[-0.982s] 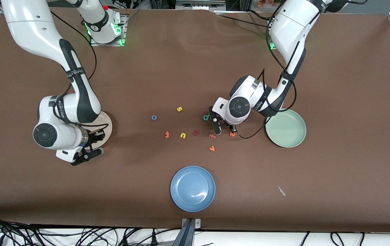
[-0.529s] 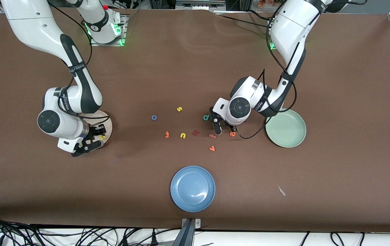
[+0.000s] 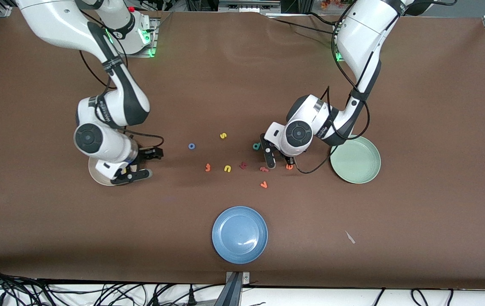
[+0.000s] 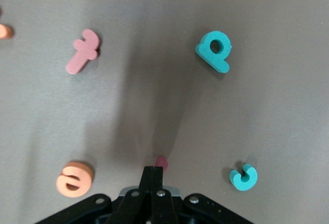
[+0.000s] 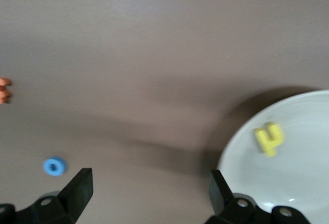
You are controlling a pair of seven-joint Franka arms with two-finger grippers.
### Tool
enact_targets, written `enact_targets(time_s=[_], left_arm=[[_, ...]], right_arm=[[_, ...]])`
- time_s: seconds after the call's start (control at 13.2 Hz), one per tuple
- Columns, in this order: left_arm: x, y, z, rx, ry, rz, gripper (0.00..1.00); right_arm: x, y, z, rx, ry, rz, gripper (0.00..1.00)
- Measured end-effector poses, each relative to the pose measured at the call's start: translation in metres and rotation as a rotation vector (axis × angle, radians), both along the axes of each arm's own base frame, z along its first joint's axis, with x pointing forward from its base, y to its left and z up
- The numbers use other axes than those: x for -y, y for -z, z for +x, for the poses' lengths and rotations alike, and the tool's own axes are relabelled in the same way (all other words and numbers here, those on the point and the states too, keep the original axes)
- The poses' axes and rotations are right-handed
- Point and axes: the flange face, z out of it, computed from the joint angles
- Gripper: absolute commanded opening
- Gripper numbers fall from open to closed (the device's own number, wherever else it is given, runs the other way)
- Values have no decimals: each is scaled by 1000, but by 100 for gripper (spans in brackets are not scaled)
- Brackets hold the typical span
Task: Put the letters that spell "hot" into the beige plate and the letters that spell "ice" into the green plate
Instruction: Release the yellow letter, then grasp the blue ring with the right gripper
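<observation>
Brown worktop (image 3: 438,127): left gripper (image 4: 152,175) fingers pinching dark red "i" (image 4: 162,162) mid-worktop; right gripper (image 3: 144,163) fingers spread beside beige plate (image 5: 308,183) holding yellow "h" (image 5: 269,138).

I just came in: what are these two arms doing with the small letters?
They sort foam letters into plates. The right gripper stands open over the edge of the beige plate, and the yellow h lies in that plate. The left gripper is shut on the dark red i, low between the orange e and the teal c. The blue o and the orange t lie on the table.
</observation>
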Motion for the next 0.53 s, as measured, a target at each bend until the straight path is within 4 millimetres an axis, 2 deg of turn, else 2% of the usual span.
enact_targets(time_s=[0.38,0.53], left_arm=[[-19,-21,15,7,-33,-1,0],[-17,-17,11,-2,-26,3,27]], right_arm=[[-48,23,-42,50,122,36,100],[-68,31,-60,54,136,33,100]])
